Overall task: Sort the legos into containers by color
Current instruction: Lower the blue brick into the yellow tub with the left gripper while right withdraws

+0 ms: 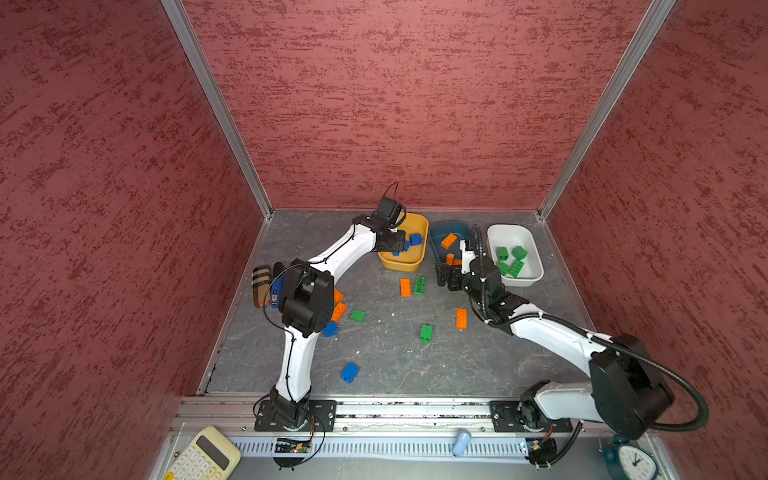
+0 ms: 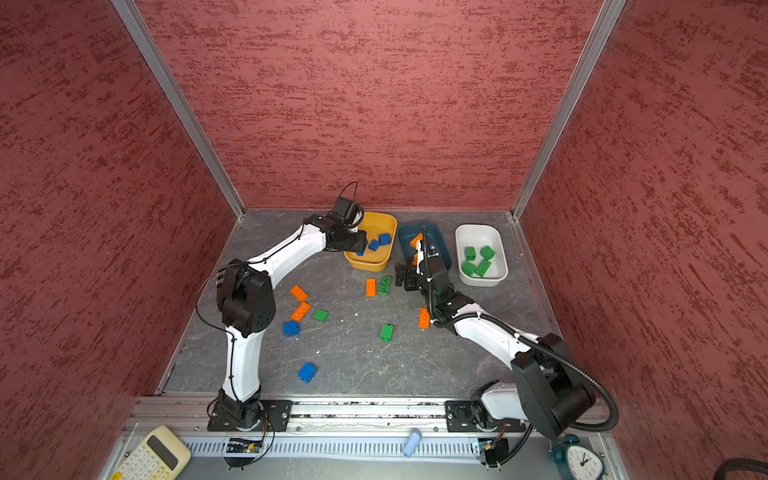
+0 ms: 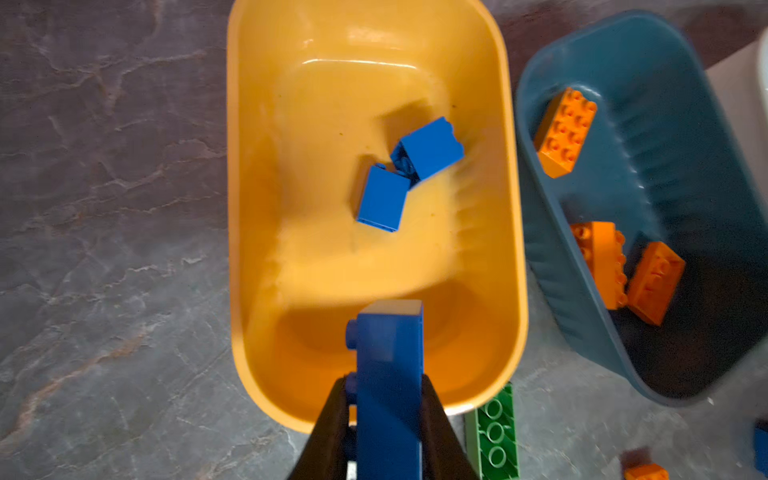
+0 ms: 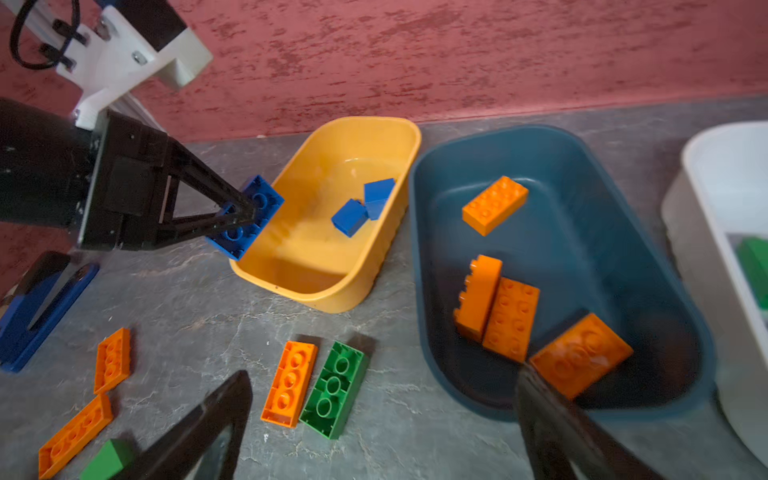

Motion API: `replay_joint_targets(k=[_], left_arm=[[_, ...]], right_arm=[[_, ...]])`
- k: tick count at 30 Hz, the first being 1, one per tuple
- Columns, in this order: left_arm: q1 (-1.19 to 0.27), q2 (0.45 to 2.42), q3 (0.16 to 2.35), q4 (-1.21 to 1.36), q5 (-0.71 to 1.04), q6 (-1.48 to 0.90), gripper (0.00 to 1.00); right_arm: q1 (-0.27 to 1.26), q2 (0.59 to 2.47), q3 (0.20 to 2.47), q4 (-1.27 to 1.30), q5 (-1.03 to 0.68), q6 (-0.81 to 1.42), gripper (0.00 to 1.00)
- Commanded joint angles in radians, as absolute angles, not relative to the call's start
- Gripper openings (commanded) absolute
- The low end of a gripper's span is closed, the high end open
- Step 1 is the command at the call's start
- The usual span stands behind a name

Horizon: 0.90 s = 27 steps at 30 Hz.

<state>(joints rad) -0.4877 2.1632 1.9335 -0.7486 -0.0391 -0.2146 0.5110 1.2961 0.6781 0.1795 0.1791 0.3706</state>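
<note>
Left gripper [image 4: 243, 214]: fingers clamped on a long blue brick [image 3: 388, 353], held over one end of the yellow tub [image 1: 401, 265], which sits at centre frame in both top views. Two small blue bricks [image 3: 430, 147] lie touching each other inside that tub.

Right gripper [image 1: 445, 277]: fingers wide apart with nothing between them, over the table [image 1: 390, 357] just in front of the teal tub [image 1: 457, 227].

The teal tub, right of the yellow one, holds four orange bricks [image 4: 494, 203]. The white tub [image 1: 513, 232], furthest right, holds green bricks [image 1: 515, 268].

Loose on the table: an orange brick [image 1: 405, 286] and a green brick [image 1: 419, 285] lie side by side just below the yellow tub. Other loose bricks [image 1: 350, 372], orange, green and blue, are scattered lower centre and towards the left arm.
</note>
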Motion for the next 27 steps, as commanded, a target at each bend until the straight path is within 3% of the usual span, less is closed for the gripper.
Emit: replay_joint_targets(k=[1, 12, 18, 27], left_arm=[[-0.484, 2.256, 2.055, -0.773, -0.166, -0.188, 0.17], [-0.464, 2.543, 2.411, -0.755, -0.150, -0.197, 0.25], [-0.454, 2.620, 2.462, -0.653, -0.153, -0.204, 0.32], [-0.456, 2.610, 2.473, -0.664, -0.085, -0.197, 0.73]], right_arm=[[0.503, 1.228, 0.641, 0.088, 0.271, 0.486, 0.99], [0.500, 1.082, 0.513, -0.127, 0.300, 0.637, 0.99], [0.500, 1.020, 0.468, -0.181, 0.196, 0.666, 0.97], [0.505, 1.106, 0.496, -0.291, 0.119, 0.699, 0.95]])
